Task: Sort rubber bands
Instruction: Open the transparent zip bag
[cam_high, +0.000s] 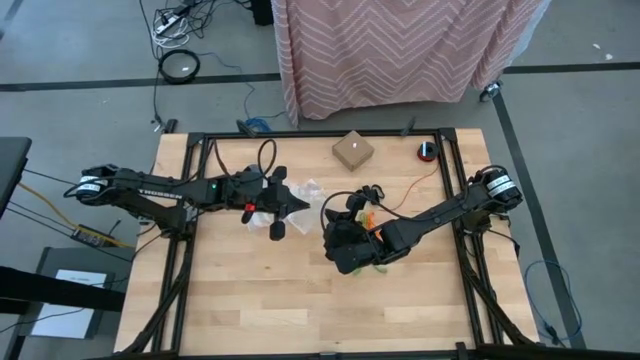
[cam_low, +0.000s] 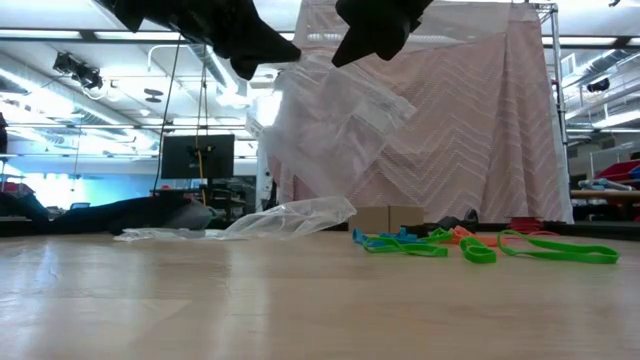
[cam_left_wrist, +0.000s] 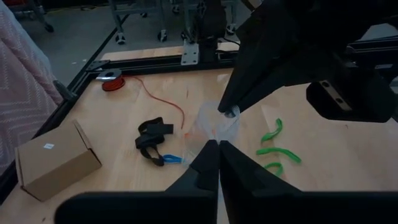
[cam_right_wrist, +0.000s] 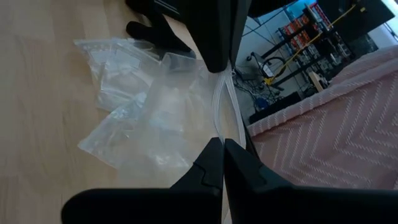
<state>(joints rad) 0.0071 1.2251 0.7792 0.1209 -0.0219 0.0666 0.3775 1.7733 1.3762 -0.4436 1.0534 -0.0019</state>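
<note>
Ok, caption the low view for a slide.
Both grippers hold a clear zip bag aloft; green rubber bands lie on the table.

Bright, even light falls from ceiling lamps overhead. The tabletop is evenly lit, with only soft shadows beneath the arms. Windows behind the curtain glare blue-white. Up close, the wrist cameras' fingers go dark and blurred.

Green rubber bands low right, blue and orange ones beside them; clear bags centre; pink chevron-striped cloth behind; pale wooden table.
</note>
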